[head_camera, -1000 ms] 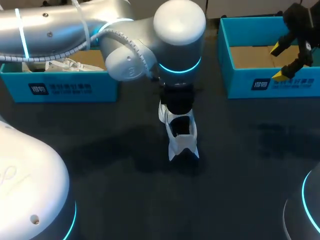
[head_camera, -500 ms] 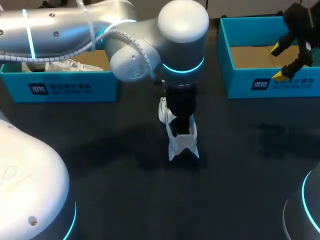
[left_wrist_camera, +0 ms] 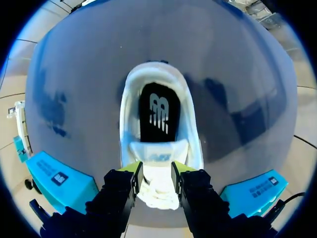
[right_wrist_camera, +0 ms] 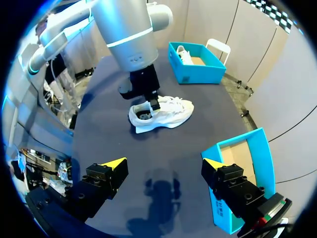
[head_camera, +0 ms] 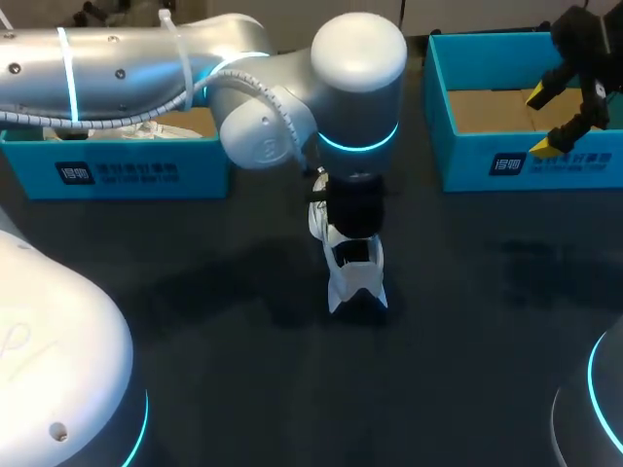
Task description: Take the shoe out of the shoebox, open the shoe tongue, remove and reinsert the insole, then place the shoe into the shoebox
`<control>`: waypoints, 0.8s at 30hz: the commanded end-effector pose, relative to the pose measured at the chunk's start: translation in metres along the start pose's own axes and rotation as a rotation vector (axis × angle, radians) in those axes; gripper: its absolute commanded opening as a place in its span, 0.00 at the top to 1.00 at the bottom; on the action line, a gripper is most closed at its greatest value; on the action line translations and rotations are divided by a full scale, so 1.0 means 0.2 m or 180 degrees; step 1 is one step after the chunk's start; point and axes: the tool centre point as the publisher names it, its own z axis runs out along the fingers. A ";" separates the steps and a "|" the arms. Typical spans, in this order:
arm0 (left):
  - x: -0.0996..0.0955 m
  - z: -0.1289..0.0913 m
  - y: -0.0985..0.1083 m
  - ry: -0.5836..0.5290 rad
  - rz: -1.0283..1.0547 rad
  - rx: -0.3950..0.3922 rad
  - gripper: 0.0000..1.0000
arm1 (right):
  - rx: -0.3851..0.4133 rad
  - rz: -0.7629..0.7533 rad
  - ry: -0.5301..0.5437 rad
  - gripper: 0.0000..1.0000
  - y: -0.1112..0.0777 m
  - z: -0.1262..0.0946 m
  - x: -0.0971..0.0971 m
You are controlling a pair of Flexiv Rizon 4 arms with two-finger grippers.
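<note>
White shoe [head_camera: 352, 277] resting on the table [head_camera: 467, 321], outside both shoeboxes. My left gripper [left_wrist_camera: 156, 171] stands over the shoe's throat, and its fingers appear to pinch the tongue [left_wrist_camera: 157, 186] from two sides. The black insole [left_wrist_camera: 158, 111] lies seated in the shoe's opening just ahead of them. My right gripper [right_wrist_camera: 163, 166] hangs well apart from the shoe, over the shoebox [head_camera: 506, 161] to the shoe's right, with its fingers spread wide and empty.

Handling, as I judge it: the shoe is light and its upper soft. The tongue is a floppy flap, best held at its free edge. A hard pull may lift the whole shoe unless its heel is steadied.

Open table lies all round the shoe. The second shoebox [head_camera: 117, 173] stands well off to its left.
</note>
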 end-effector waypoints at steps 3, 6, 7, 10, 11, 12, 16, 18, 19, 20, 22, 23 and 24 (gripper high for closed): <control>0.00 0.01 0.07 0.0041 -0.0082 0.0020 0.63 | 0.0009 0.0003 0.0007 0.00 0.00 0.00 -0.01; -0.01 0.06 0.07 0.0073 -0.0107 0.0110 0.64 | 0.0009 0.0003 0.0007 0.00 0.00 0.00 -0.01; -0.01 0.07 0.06 0.0082 -0.0105 0.0112 0.64 | 0.0009 0.0003 0.0007 0.00 0.00 0.00 -0.01; -0.01 0.09 0.02 0.0094 -0.0095 0.0145 0.65 | 0.0009 0.0003 0.0007 0.00 0.00 0.00 -0.01; -0.01 0.10 0.01 0.0097 -0.0093 0.0144 0.65 | 0.0009 0.0003 0.0007 0.00 0.00 0.00 -0.01; -0.01 0.10 0.00 0.0098 -0.0086 0.0145 0.65 | 0.0009 0.0003 0.0007 0.00 0.00 0.00 -0.01; 0.00 0.11 -0.02 0.0140 -0.0078 0.0147 0.64 | 0.0009 0.0003 0.0007 0.00 0.00 0.00 -0.01; 0.01 0.09 -0.03 0.0150 -0.0107 0.0157 0.63 | 0.0009 0.0003 0.0007 0.00 0.00 0.00 -0.01; 0.02 0.07 -0.02 0.0156 -0.0150 0.0138 0.62 | 0.0009 0.0003 0.0007 0.00 0.00 0.00 -0.01; 0.02 0.04 -0.02 0.0155 -0.0190 0.0122 0.62 | 0.0009 0.0003 0.0007 0.00 0.00 0.00 -0.01; 0.03 0.00 -0.02 0.0144 -0.0291 0.0111 0.61 | 0.0009 0.0003 0.0007 0.00 0.00 0.00 -0.01; 0.04 -0.02 -0.01 0.0144 -0.0380 0.0115 0.60 | 0.0009 0.0003 0.0007 0.00 0.00 0.00 -0.01; 0.05 -0.04 -0.01 0.0130 -0.0472 0.0126 0.57 | 0.0009 0.0003 0.0007 0.00 0.00 0.00 -0.01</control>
